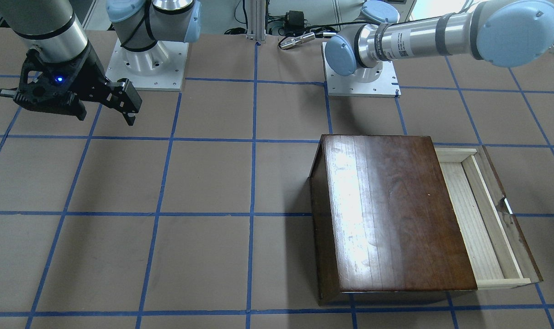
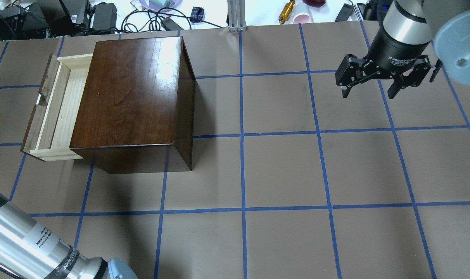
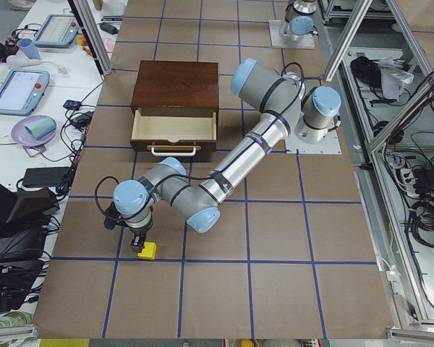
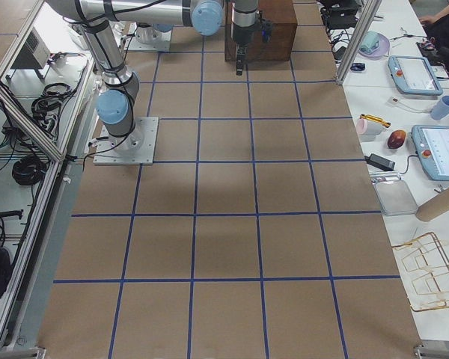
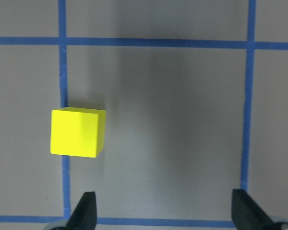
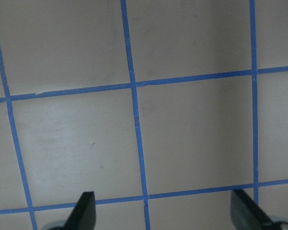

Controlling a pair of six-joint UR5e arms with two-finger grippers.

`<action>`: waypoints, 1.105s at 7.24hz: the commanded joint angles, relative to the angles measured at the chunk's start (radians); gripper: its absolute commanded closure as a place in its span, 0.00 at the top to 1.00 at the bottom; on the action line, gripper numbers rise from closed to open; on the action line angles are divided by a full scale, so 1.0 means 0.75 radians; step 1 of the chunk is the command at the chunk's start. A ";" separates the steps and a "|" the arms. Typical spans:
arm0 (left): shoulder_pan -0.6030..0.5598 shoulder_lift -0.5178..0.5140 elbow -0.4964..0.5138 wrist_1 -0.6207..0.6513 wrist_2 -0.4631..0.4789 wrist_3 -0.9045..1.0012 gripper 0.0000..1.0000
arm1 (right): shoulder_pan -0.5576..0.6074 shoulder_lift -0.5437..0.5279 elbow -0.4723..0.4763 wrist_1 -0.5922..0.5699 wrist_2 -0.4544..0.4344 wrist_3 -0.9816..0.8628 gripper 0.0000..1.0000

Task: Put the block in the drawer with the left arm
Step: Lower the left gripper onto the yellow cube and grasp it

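The task is looking barely begun: the yellow block (image 5: 78, 132) is sitting on the brown-papered surface (image 2: 281, 170), on a blue tape line, well apart from the dark wooden cabinet (image 2: 130, 89) and out beyond the drawer's front panel. The drawer (image 2: 62, 108) is standing pulled out with its pale tray showing nothing inside, so opening seems done, while grasping, carrying and dropping are all remaining. The left arm (image 3: 246, 155) is reaching down over the block with its jaws spread wide and gripping nothing; in the wrist view the block is lying ahead of one fingertip (image 5: 86, 211), off to the side and not centred between them. The right arm (image 2: 403, 23) is hanging over bare surface, its jaws likewise released. White lettering on its black wrist is partly reading "Adaptive"; the left forearm's printed label is proving too small to read
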 commanded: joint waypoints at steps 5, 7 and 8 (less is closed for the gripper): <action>0.026 -0.165 0.133 0.037 -0.038 0.064 1.00 | 0.000 0.000 0.000 0.000 0.000 0.000 1.00; 0.026 -0.187 0.131 0.072 -0.075 0.084 1.00 | 0.000 0.000 0.000 0.000 0.000 0.000 1.00; 0.026 -0.186 0.127 0.072 -0.075 0.088 0.96 | 0.000 0.000 0.000 0.000 0.000 0.000 1.00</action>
